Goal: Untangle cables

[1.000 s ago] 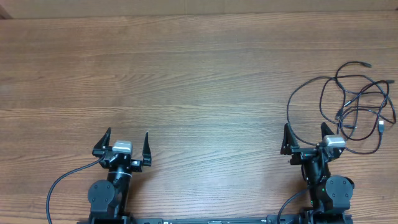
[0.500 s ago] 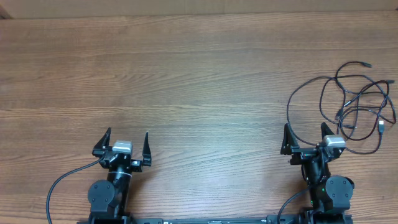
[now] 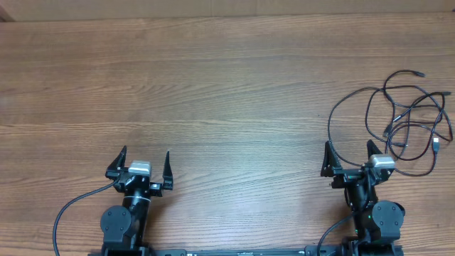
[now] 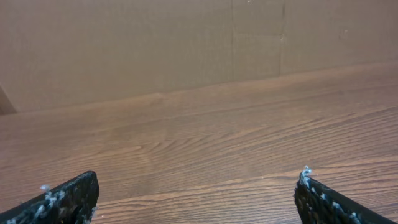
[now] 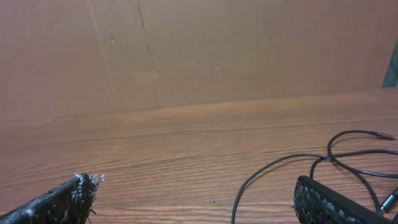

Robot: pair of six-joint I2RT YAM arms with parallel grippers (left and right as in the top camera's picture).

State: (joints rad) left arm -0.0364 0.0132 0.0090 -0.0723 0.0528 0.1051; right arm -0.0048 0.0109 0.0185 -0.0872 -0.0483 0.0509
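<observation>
The cables (image 3: 409,121) lie as a loose tangle of thin black cords at the right side of the wooden table, with small plugs at their ends. One long strand (image 5: 273,171) curves past my right gripper's fingers in the right wrist view. My right gripper (image 3: 349,155) stands open just left of and below the tangle, nothing between its fingers. My left gripper (image 3: 143,161) is open at the front left, far from the cables, and its wrist view shows only bare wood between the fingertips (image 4: 74,196).
A brown cardboard wall (image 4: 186,43) runs along the table's far edge. Thick black arm wires (image 3: 71,210) trail from the left arm base near the front edge. The wooden tabletop (image 3: 213,92) stretches wide between the arms and the wall.
</observation>
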